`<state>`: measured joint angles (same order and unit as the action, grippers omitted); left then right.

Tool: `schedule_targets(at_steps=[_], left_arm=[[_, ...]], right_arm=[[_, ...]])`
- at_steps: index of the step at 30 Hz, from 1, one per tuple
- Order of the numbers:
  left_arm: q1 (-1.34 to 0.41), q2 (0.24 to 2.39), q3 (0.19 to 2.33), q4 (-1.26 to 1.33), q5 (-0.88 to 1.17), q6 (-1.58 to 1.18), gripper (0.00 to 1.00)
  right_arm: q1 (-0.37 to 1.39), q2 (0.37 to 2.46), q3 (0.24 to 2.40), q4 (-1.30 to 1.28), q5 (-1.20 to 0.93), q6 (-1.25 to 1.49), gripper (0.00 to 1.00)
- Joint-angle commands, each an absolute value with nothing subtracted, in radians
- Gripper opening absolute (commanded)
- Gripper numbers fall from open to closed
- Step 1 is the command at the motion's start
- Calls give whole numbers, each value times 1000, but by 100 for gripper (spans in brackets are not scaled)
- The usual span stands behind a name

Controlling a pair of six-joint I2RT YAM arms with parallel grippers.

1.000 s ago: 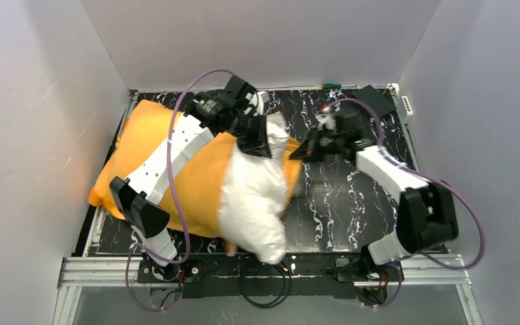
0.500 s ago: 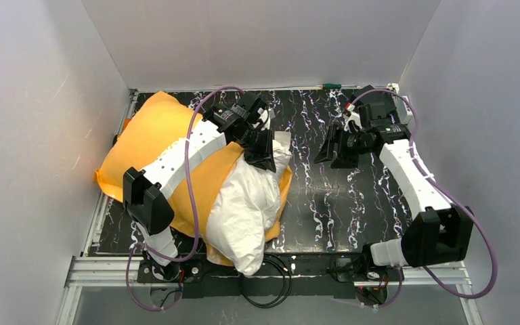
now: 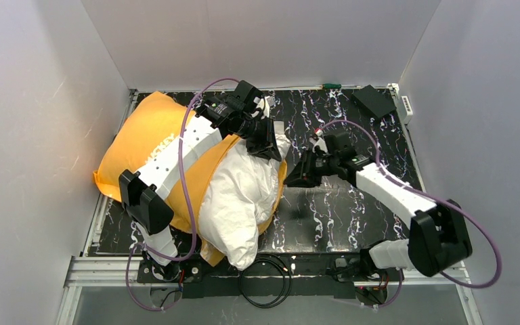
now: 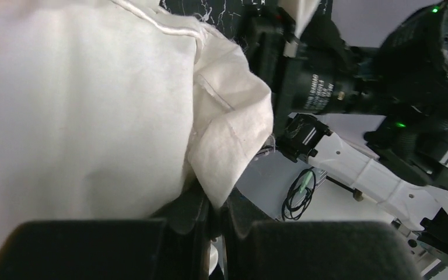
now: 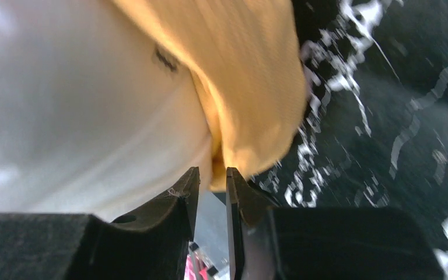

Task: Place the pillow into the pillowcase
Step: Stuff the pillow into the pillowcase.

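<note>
Our left claw (image 4: 214,213) pinches the far corner of the pillow (image 3: 240,196). Just right of it, our right claw (image 5: 212,189) is nearly pressed together at the pillowcase (image 5: 256,87) edge. It grips nothing.

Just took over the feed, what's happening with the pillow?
The left gripper has its fingers pinched on a corner of the pillow, which is partly inside the orange pillowcase, the rest bulging out. The right gripper has its fingers narrowly apart at the pillowcase's open edge; it has no grip there.
</note>
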<state>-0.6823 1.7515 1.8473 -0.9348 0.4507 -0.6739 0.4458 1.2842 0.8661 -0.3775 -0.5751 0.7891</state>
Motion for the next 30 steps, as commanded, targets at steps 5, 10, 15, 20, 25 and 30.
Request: schedule_targets(at_steps=[5, 10, 15, 20, 25, 30], left_arm=[[-674, 1726, 1921, -908, 546, -724, 0], [-674, 1726, 1956, -908, 551, -744, 0], [-674, 1734, 1993, -912, 558, -764, 0], [-675, 1744, 2022, -910, 575, -791, 0], [-668, 1737, 2022, -890, 572, -817, 0], [-630, 1716, 2007, -891, 553, -819, 0]], right_arm=[[497, 1477, 956, 108, -527, 1044, 46], [503, 1546, 999, 104, -476, 1053, 52], [504, 1582, 1030, 19, -429, 958, 68], [528, 1653, 1063, 149, -471, 964, 70], [558, 1687, 1145, 122, -495, 911, 40], [505, 1558, 1118, -30, -522, 791, 1]])
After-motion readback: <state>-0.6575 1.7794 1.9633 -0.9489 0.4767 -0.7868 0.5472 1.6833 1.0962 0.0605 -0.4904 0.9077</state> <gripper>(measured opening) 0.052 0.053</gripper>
